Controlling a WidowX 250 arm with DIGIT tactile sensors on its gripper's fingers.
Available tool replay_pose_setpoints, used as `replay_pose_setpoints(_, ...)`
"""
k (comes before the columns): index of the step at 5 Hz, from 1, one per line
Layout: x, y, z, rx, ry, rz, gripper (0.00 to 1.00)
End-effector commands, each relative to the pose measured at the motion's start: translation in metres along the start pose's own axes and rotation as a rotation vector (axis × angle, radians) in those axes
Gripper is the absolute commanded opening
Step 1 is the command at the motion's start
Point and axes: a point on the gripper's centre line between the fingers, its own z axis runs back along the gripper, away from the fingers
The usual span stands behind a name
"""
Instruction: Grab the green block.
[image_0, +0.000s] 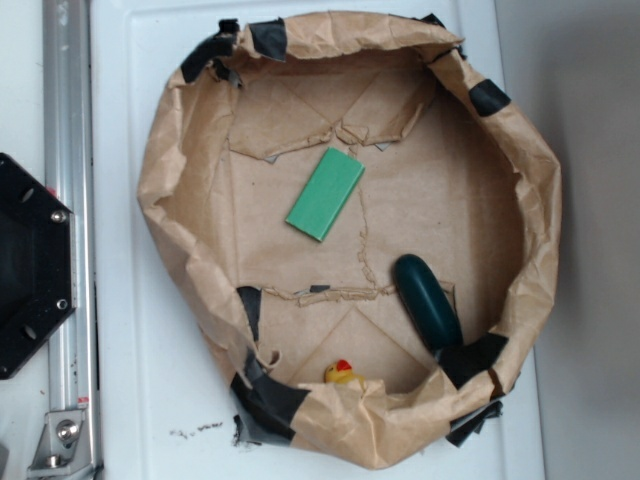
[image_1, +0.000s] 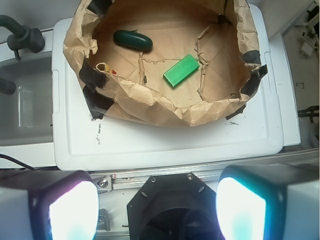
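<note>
The flat mint-green rectangular block lay on the floor of the crumpled brown paper basin. The gripper was held wide apart — empty, well short of it, its fingertips cut off. A small yellow duck was half hidden by the rim.

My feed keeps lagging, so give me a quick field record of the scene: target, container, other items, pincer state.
target: green block, lying flat on the bin floor, untouched
container: brown paper bin with black tape on its rim
other items: dark teal oval object near the wall; yellow duck by the rim
pincer: pincer open, above the base, well short of the bin
grasp: not yet begun
</note>
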Motion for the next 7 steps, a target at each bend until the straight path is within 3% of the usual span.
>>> replay_pose_setpoints(1, 0.0, 0.0, 0.0, 0.0, 0.0, 0.0, 1.0)
replay_pose_setpoints(2, 0.024, 0.015, -0.04, 0.042, -0.026, 0.246, 1.0)
replay_pose_setpoints(3, 0.06, 0.015, -0.06, 0.055, -0.082, 0.348, 1.0)
replay_pose_setpoints(4, 0.087, 0.021, -0.09, 0.085, -0.092, 0.569, 1.0)
replay_pose_setpoints(5, 0.107, 0.027, -0.119, 0.064, -0.119, 0.67, 1.0)
replay_pose_setpoints(6, 0.115, 0.036, -0.152, 0.054, -0.104, 0.695, 1.0)
replay_pose_setpoints(7, 0.111, 0.038, -0.192, 0.055, -0.039, 0.673, 1.0)
